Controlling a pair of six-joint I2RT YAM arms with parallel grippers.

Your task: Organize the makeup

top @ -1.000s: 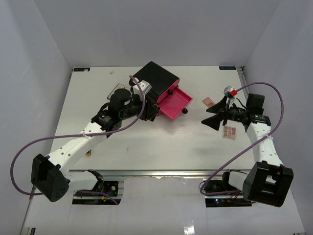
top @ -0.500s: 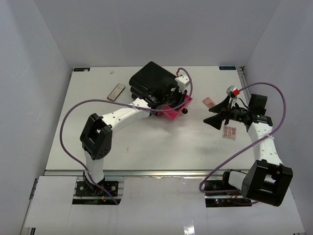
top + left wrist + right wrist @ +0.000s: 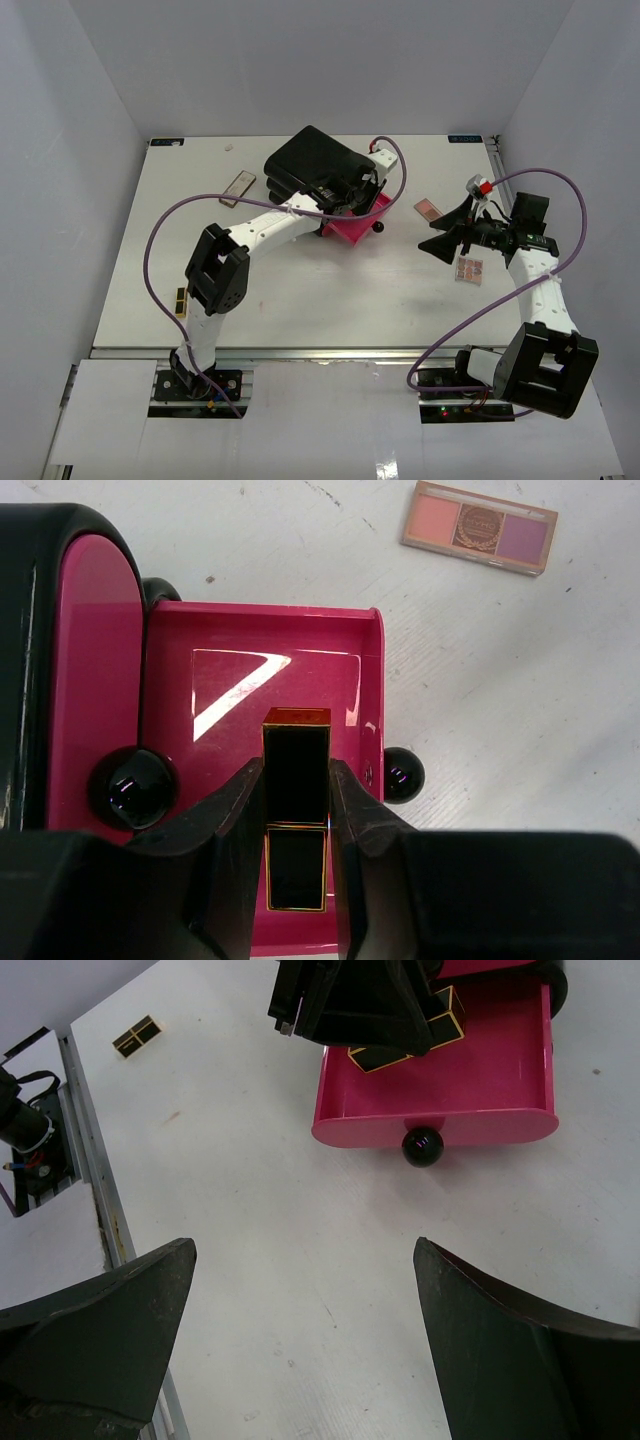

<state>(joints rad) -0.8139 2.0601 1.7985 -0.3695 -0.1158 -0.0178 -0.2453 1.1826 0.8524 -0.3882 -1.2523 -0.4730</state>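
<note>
My left gripper (image 3: 296,767) is shut on a black-and-gold lipstick tube (image 3: 296,810) and holds it over the open pink drawer (image 3: 240,640). From above the left gripper (image 3: 352,196) is at the drawer (image 3: 350,228), in front of the black box (image 3: 310,162). The tube also shows in the right wrist view (image 3: 400,1055). My right gripper (image 3: 441,232) is open and empty to the right of the drawer, its jaws wide apart (image 3: 300,1250). One pink palette (image 3: 427,208) lies right of the drawer and shows in the left wrist view (image 3: 480,527). Another palette (image 3: 469,269) lies beside the right arm.
A slim tan-and-silver case (image 3: 239,185) lies left of the box. A small black-and-gold piece (image 3: 181,301) lies near the table's left front edge and shows in the right wrist view (image 3: 136,1036). The drawer's black knob (image 3: 422,1145) points toward the right gripper.
</note>
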